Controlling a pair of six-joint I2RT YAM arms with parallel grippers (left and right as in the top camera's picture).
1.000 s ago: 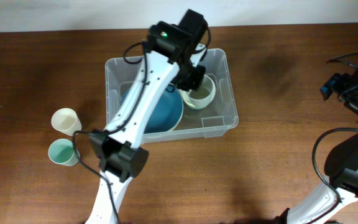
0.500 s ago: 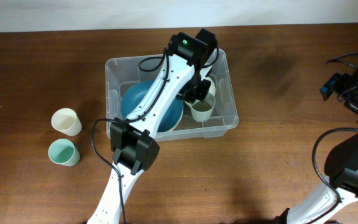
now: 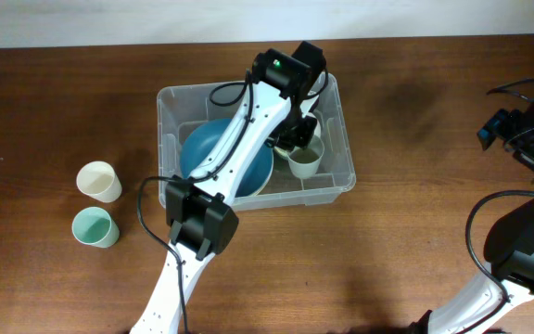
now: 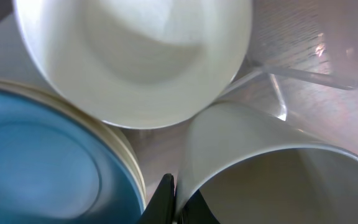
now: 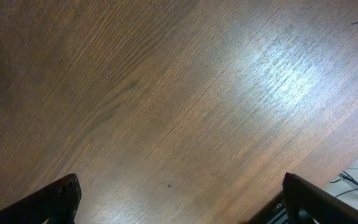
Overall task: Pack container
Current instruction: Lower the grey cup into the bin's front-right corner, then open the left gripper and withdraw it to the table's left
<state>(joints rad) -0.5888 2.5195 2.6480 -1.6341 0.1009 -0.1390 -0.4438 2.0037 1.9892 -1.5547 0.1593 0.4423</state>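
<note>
The container (image 3: 169,109), a large clear plastic bin, stands at the middle of the table. Inside it lie a blue bowl (image 3: 213,160) and, in the left wrist view, a white bowl (image 4: 135,56). My left gripper (image 3: 295,141) reaches into the bin's right half and is shut on the rim of a cream cup (image 3: 305,162); the wrist view shows its fingers (image 4: 178,202) pinching the cup wall (image 4: 241,155), the blue bowl (image 4: 42,168) at its left. My right gripper (image 5: 179,199) is open and empty over bare wood at the far right.
Two loose cups stand left of the bin: a cream one (image 3: 98,181) and a green one (image 3: 94,226). The right arm (image 3: 527,121) sits folded at the table's right edge.
The left arm lowered the cream cup deeper into the bin's right side beside the blue bowl. The right arm has not moved.
</note>
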